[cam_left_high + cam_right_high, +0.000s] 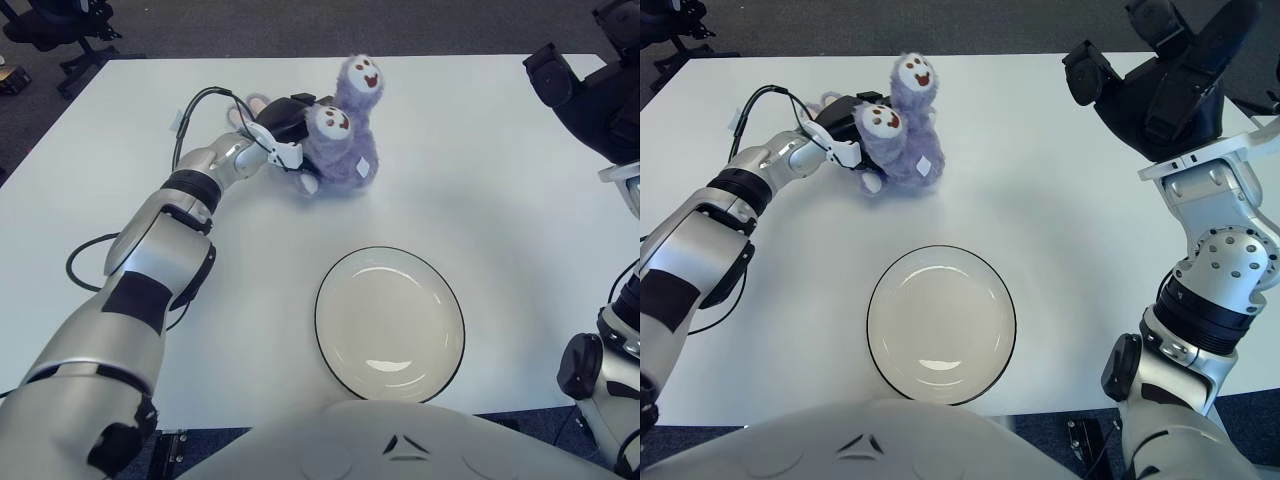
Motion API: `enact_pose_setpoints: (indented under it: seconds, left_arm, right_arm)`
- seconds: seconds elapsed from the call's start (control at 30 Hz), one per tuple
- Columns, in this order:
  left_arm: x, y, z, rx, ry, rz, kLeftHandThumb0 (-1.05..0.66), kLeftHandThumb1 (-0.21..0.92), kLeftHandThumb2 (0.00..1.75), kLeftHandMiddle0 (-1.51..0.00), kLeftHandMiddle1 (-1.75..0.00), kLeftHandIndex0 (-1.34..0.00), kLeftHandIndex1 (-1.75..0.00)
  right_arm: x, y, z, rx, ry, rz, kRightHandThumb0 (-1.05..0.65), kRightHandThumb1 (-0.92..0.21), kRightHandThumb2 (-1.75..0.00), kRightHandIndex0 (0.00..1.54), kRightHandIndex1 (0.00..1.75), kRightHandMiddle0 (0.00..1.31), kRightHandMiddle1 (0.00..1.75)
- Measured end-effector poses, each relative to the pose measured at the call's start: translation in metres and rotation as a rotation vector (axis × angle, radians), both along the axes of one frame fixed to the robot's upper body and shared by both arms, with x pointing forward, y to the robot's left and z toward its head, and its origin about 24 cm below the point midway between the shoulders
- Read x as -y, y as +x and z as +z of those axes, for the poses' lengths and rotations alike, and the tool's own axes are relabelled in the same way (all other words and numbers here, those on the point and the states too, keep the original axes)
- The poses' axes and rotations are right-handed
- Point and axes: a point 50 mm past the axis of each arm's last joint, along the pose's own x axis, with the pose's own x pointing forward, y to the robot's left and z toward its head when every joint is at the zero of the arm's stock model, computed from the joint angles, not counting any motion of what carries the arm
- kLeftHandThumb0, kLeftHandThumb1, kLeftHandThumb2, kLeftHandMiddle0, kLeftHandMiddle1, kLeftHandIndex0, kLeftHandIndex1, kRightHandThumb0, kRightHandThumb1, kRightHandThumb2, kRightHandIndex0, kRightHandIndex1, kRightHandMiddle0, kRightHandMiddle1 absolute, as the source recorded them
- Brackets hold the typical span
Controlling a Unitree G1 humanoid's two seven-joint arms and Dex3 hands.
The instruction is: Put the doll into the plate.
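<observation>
A purple plush doll (345, 140) lies on the far middle of the white table (480, 180), its two pale soles with faces turned up. My left hand (288, 130) reaches out to the doll's left side, and its dark fingers are closed around the doll's body there. The doll still touches the table. A round white plate (390, 323) with a black rim sits empty near the front edge, well in front of the doll. My right hand (1160, 85) is raised at the right side of the table, fingers only slightly spread, holding nothing.
A black cable (85, 262) loops on the table beside my left forearm. Dark chair bases (60, 30) stand on the floor beyond the table's far left corner.
</observation>
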Motion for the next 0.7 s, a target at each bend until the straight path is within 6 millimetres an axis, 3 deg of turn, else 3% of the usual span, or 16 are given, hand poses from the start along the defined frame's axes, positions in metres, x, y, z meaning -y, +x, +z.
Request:
enact_pose_setpoints:
  seconds: [0.3,0.33,0.37,0.47,0.7]
  left_arm:
    - [-0.003,-0.003,0.011,0.028,-0.048,-0.049,0.0,0.28,1.36,-0.61,-1.71,-0.45,-1.75]
    - [-0.004,-0.003,0.011,0.028,-0.047,-0.049,0.0,0.28,1.36,-0.61,-1.71,-0.45,-1.75]
    - [-0.004,-0.004,0.011,0.028,-0.047,-0.05,0.0,0.28,1.36,-0.61,-1.71,-0.45,-1.75]
    - [-0.003,-0.004,0.011,0.028,-0.046,-0.057,0.0,0.27,1.36,-0.62,-1.71,-0.45,-1.75]
    - [-0.003,-0.006,0.013,0.032,-0.05,-0.085,0.0,0.27,1.37,-0.62,-1.71,-0.45,-1.75]
  right_arm:
    - [0.0,0.0,0.0,0.0,-0.002,0.0,-0.35,-0.92,-0.8,0.85,1.75,0.64,1.75]
    - [0.0,0.0,0.0,-0.002,-0.007,0.0,-0.35,-0.9,-0.77,0.84,1.74,0.57,1.74]
    - [0.0,0.001,0.0,0.009,-0.042,-0.031,-0.35,-0.89,-0.7,0.83,1.69,0.46,1.73]
    - [0.0,0.005,-0.003,0.012,-0.176,-0.104,-0.35,-0.87,-0.6,0.82,1.64,0.33,1.72]
    - [-0.003,0.012,-0.022,0.01,-0.516,-0.227,-0.35,-0.87,-0.56,0.81,1.61,0.26,1.72]
